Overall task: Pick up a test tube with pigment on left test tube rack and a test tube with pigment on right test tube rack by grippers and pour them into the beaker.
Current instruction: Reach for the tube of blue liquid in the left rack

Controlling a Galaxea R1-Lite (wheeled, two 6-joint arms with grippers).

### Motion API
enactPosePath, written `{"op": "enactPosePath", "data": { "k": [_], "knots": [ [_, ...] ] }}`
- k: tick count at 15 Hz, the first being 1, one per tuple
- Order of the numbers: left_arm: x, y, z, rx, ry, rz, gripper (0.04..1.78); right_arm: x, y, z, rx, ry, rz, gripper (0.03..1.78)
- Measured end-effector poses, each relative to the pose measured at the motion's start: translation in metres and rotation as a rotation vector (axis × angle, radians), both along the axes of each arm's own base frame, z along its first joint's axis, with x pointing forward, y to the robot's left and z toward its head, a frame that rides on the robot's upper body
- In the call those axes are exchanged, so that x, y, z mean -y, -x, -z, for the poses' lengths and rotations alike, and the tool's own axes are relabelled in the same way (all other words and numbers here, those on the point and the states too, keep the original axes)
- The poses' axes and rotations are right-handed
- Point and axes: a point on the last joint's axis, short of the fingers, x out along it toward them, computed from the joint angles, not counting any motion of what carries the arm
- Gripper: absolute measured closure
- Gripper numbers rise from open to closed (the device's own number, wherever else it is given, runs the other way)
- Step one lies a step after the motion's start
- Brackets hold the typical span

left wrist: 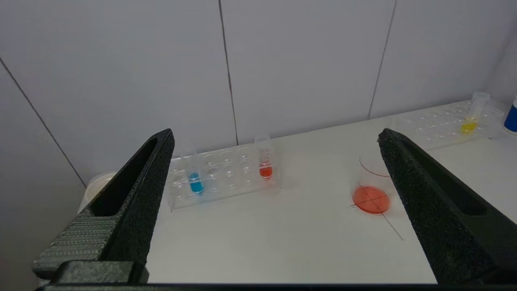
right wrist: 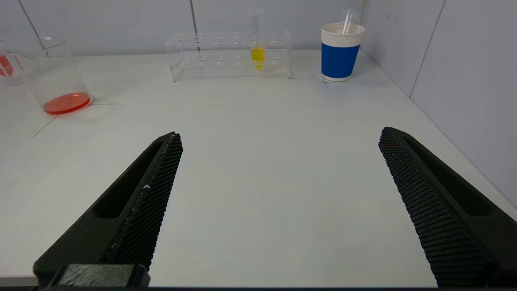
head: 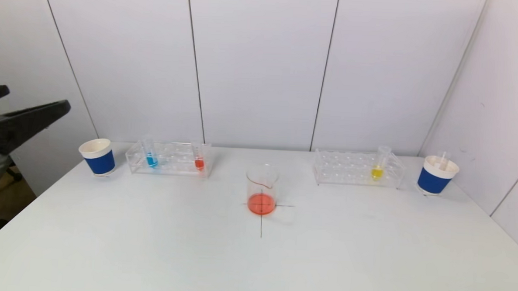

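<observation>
Left end effector (left wrist: 274, 137): fingers wide apart, holding nothing, raised off the surface's (head: 149, 245) left edge
Right end effector (right wrist: 280, 135): fingers wide apart, empty, low over the surface; shows only in its own wrist view
Left rack (head: 169, 158): blue tube (head: 150, 154) at the left end, red tube (head: 199, 158) at the right end
Right rack (head: 357, 168): yellow tube (head: 379, 164) near its right end
Beaker (head: 262, 190): centred on the cross mark, red liquid in the bottom
Blue cups: left cup (head: 97, 156) plain only in the head view; right cup (head: 436, 175) holds a clear tube
</observation>
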Motion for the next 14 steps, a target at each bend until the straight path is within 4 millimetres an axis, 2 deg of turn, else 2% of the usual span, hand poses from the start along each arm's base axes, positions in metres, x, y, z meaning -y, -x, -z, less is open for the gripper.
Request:
{"op": "enactPosePath", "data": {
  "k": [5,8,14],
  "knots": [
    [0.001,-0.065,0.017,-0.049,-0.004,0.022,0.06,0.0,0.0,0.0,0.0,0.0,0.0,0.04],
    [-0.006,-0.101,0.027,-0.024,-0.01,0.048,0.06,0.0,0.0,0.0,0.0,0.0,0.0,0.04],
    [-0.033,-0.15,0.059,-0.062,-0.012,0.047,0.06,0.0,0.0,0.0,0.0,0.0,0.001,0.04]
  ]
}}
